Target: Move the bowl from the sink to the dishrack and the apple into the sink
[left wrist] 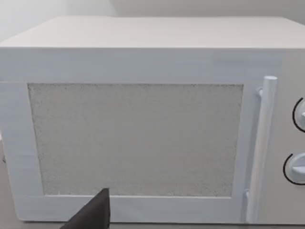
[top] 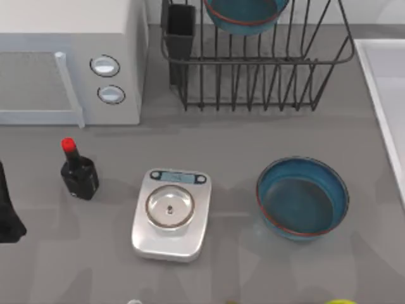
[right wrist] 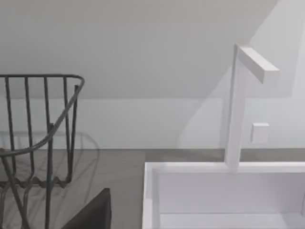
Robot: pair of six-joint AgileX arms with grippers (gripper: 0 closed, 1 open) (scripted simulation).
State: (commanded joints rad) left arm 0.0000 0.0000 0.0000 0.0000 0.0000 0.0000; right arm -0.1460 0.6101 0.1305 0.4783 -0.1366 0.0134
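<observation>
Two deep-blue bowls are showing from above: one bowl is sitting upright on the grey table at about four o'clock from the middle, just beside the sink, and the other bowl is resting inside the dishrack at twelve o'clock. The black wire rack is standing on the far part of the table, its rectangular cutlery cup on the end nearest the white microwave, which is occupying the ten o'clock corner with two round knobs facing forward. At three o'clock the pale rim of the sink is running along the table's right edge; the right wrist view is showing its white basin wall, a squared white faucet rising behind it, and a plain pale wall behind that. A silver kitchen scale is lying near six o'clock, and a red-capped black bottle is standing at eight o'clock. A yellow-green item is peeking in at five o'clock. My left arm is sitting at nine o'clock, facing the microwave door; I cannot tell how far either pincer is parted or whether it has hold of anything.
</observation>
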